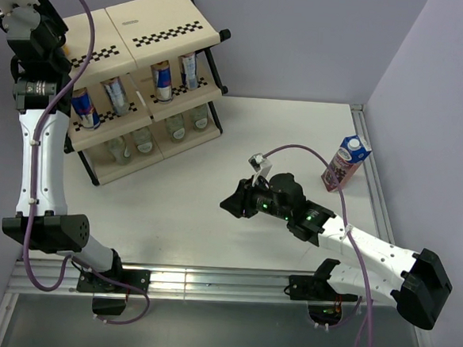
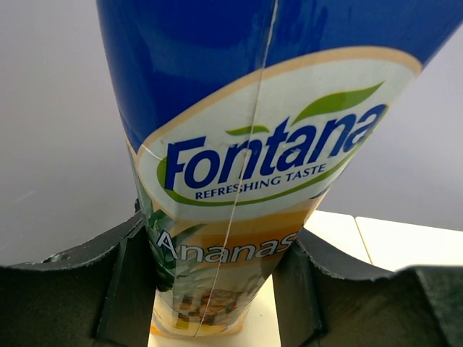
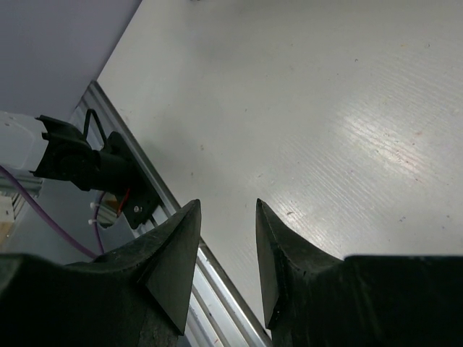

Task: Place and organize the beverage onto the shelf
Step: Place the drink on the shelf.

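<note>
Filling our left wrist view, the pineapple carton (image 2: 246, 144) is sitting clamped upright in the left gripper (image 2: 217, 260). We are stretching that arm up the frame's left edge, by the shelf (image 1: 159, 21). Our right arm is reaching low toward centre, its right gripper (image 3: 228, 238) hanging part-open and empty above the table (image 3: 325, 108). The grape carton (image 1: 345, 162) is standing on the table at the right of the frame.
</note>
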Available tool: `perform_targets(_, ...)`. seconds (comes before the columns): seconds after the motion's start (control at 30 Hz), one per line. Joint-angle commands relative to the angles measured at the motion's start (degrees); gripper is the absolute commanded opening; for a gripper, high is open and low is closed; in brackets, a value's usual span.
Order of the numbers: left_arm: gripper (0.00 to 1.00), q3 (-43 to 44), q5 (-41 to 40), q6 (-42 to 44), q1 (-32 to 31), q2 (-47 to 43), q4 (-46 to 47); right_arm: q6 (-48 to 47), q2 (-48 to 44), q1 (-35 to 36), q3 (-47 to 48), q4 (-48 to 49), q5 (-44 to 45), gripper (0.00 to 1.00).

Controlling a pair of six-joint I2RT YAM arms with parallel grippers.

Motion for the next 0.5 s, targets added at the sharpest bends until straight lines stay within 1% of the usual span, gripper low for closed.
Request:
perform_targets(0.0,0.45,-1.6,1.5,-1.0,-1.1,1.3,-2.5,-0.8,-0.4,-0.3,-0.4,2.4,-0.1,0.44)
perform_targets(0.07,0.53,-1.4,2.0,-1.2,-1.1,1.5,-2.7,-1.0,-0.6,-0.2,-0.4,2.3,0.0,0.44)
perform_targets(0.13,0.57,-1.2,2.0,-1.1,-1.1,1.9,-3.1,-1.1,-0.5,-0.3,-0.4,2.3,-0.1,0.44)
perform_targets(0.17,0.62,-1.5,1.6,-1.0,-1.1,2.0,-3.1,-1.1,-0.6,-0.3,-0.4,2.3,0.0,0.44)
perform_targets(0.23,0.67,-1.8,1.5,-0.8,-1.1,2.1,-2.6,-1.2,-0.5,-0.3,-0.5,2.3,0.0,0.44)
perform_targets(0.27,0.72,-2.3,1.6,-0.7,-1.1,2.1,-2.4,-1.3,-0.5,-0.3,-0.5,2.3,0.0,0.44)
perform_targets(0.37,0.77,-2.9,1.8,-1.0,-1.0,2.1,-2.2,-1.5,-0.1,-0.3,-0.4,2.2,0.2,0.44)
perform_targets(0.47,0.77,-4.5,1.2,-1.0,-1.0,1.8,-1.1,-1.5,0.0,-0.3,-0.3,2.1,0.2,0.44)
